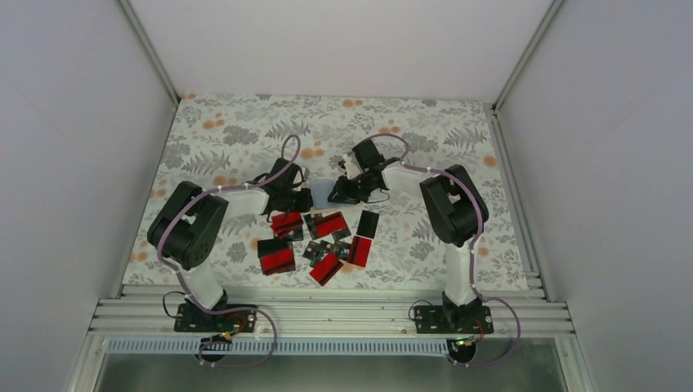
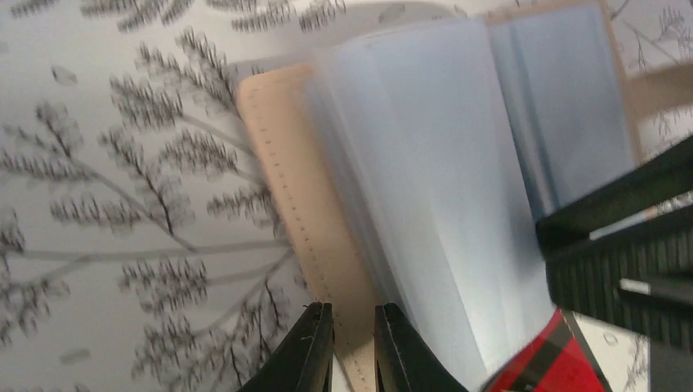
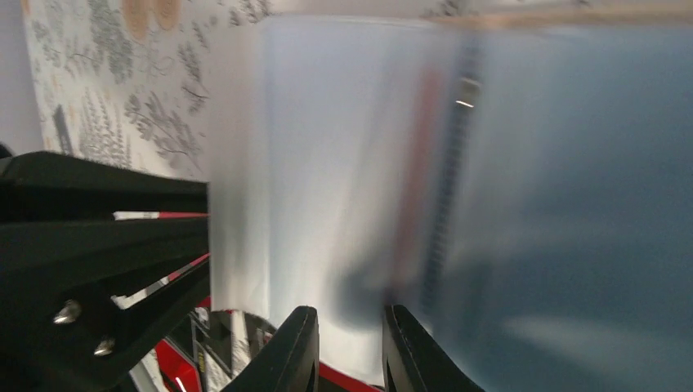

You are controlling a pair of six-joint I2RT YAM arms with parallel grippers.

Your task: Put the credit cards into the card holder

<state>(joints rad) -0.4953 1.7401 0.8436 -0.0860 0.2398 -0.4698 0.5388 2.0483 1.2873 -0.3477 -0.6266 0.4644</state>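
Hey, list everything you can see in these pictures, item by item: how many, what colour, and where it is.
thin rectangular credit cards: about fourteen visible, some overlapping; red and black; scattered on the cloth between the two arms
flat folding card holder: one; tan cover, pale blue-grey sleeves; lying open just behind the cards
floral tablecloth: one; white with grey leaves and orange spots; covering the table
enclosure walls: three; white; left, right and back
metal rail: one; silver; near edge, under the arm bases
left gripper: one; black; partly open around the holder's tan cover edge
right gripper: one; black; apparently closed on an inner sleeve
arms: two; black and white, with lilac cables
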